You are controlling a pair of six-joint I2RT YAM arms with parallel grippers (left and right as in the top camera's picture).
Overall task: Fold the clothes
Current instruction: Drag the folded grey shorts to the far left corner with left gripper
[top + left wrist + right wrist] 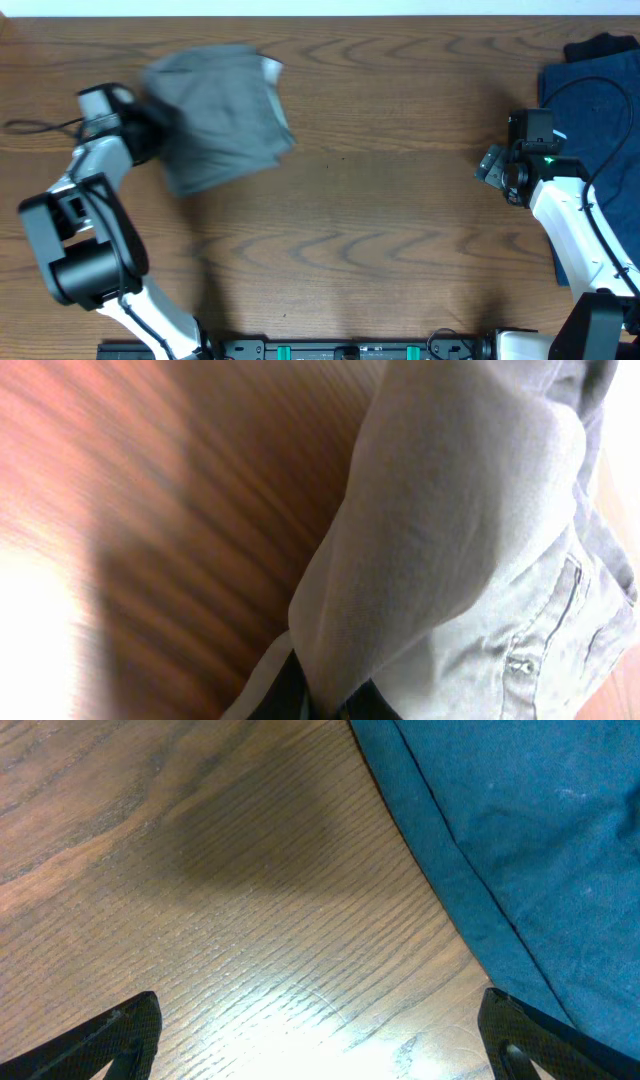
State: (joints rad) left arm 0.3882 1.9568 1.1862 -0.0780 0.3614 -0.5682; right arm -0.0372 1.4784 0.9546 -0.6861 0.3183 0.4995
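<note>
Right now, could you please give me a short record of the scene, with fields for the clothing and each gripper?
task garment: grey-khaki shorts, at the far left of the table, blurred in the overhead view, folded into a compact rectangle
left gripper: shut on an edge of the shorts
right gripper: open, empty, over bare wood
other clothing: dark blue garment at the right edge, just beside the right gripper, not gripped
</note>
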